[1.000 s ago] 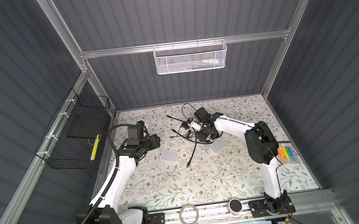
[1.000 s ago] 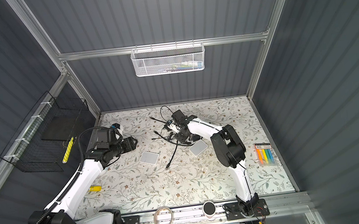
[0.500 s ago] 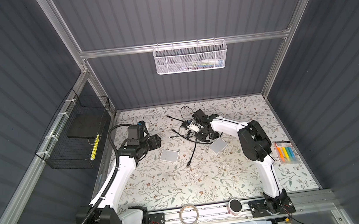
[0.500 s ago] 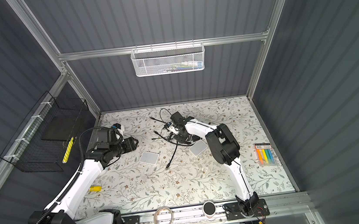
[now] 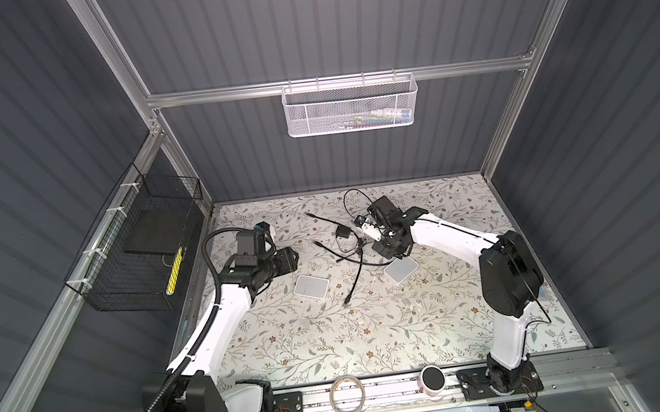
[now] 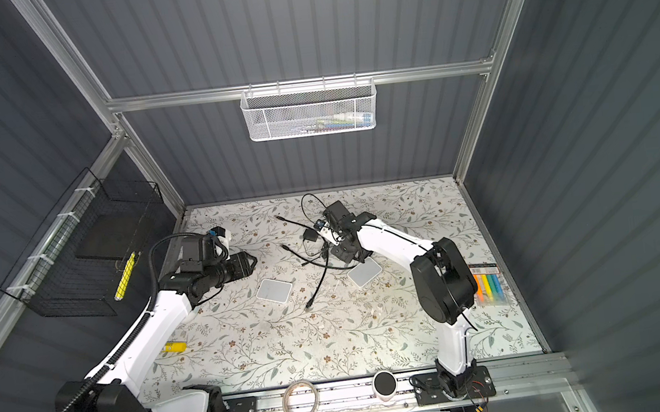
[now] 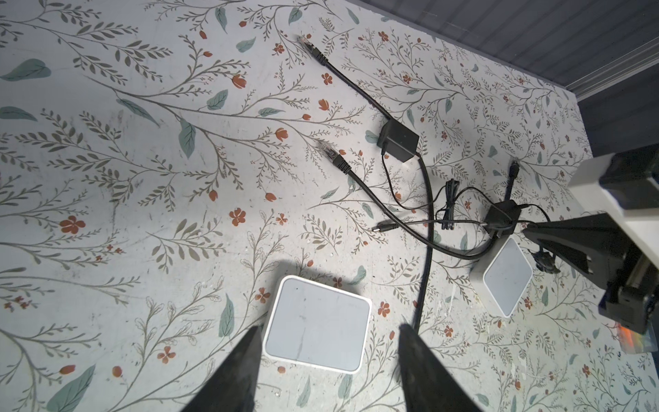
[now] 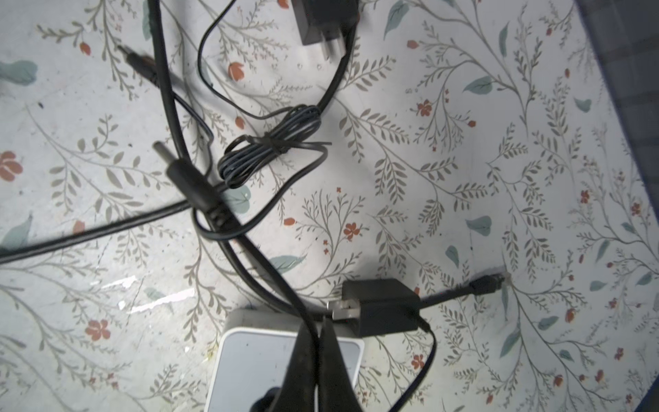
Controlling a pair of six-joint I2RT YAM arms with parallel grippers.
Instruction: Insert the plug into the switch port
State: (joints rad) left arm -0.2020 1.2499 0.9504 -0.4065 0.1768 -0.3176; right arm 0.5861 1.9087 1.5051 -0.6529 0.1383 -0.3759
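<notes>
Two white square switches lie on the floral mat, the left switch (image 5: 311, 286) (image 6: 273, 290) (image 7: 317, 324) and the right switch (image 5: 401, 269) (image 6: 364, 273) (image 8: 256, 371). My left gripper (image 7: 330, 327) (image 5: 290, 257) hovers open over the left switch's near edge and holds nothing. Above the right switch's far edge, my right gripper (image 8: 317, 339) (image 5: 397, 255) is shut on a thin black cord. That cord leads to a barrel plug (image 8: 185, 178) raised off the mat. Whether any port is filled is hidden.
A tangle of black cables lies between the switches, with two power adapters (image 8: 385, 306) (image 7: 397, 141) and loose Ethernet plugs (image 7: 306, 41) (image 7: 326, 148). A marker pack (image 6: 489, 288) lies at the right edge and a yellow marker (image 6: 174, 348) at the left. A tape roll (image 5: 347, 394) sits on the front rail.
My right gripper has closed from about half open to shut on the thin cord. Its elbow has swung right. The left arm has barely moved.
</notes>
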